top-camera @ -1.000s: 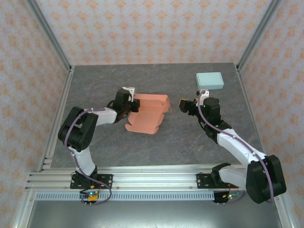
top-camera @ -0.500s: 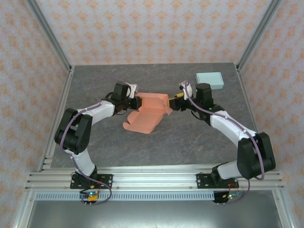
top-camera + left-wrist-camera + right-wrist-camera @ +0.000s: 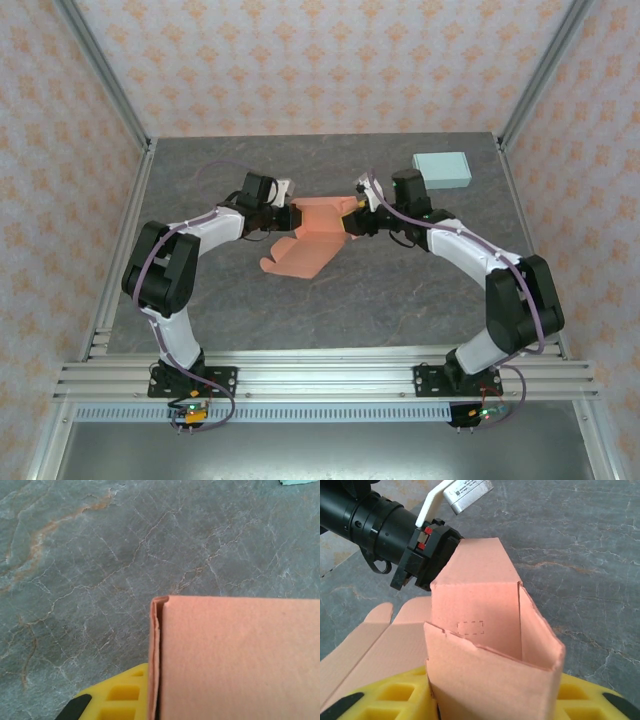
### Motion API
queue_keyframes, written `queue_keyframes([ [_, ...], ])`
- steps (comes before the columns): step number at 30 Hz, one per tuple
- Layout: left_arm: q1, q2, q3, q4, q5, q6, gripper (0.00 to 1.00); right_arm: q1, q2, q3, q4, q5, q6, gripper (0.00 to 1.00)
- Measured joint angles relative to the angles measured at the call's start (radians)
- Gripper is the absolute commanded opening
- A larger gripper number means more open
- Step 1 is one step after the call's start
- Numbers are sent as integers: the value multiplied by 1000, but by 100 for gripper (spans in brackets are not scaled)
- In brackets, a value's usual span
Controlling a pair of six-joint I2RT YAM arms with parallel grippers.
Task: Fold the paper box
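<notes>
Since a second ago the right end effector (image 3: 352, 222) has swung in to the right end of the paper box (image 3: 322, 218), which sits in the middle of the counter (image 3: 400, 290). Its fingers (image 3: 380, 700) stand partly open around the raised end flap, gripping nothing. Left end effector (image 3: 290, 217) pinches the opposite wall. Probably the flap gets folded next.

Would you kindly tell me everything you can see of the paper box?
The paper box is salmon-pink thin card, half assembled: walls stand up around an open trough, one with a dashed slot mark, while rounded flaps lie flat on the grey table toward the arms. The left gripper is at its left end; the right gripper straddles its right end.
</notes>
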Motion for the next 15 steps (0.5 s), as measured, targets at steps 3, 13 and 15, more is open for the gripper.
queue_keyframes([
  [3,3,4,0,0,0,0,0,2,5,-5,32,7,46,46],
  [13,8,7,-8,23,23,0,0,-24,2,92,-170,-88,49,75],
  [15,11,7,-11,26,28,1,0,-39,1,152,-251,-134,18,100],
])
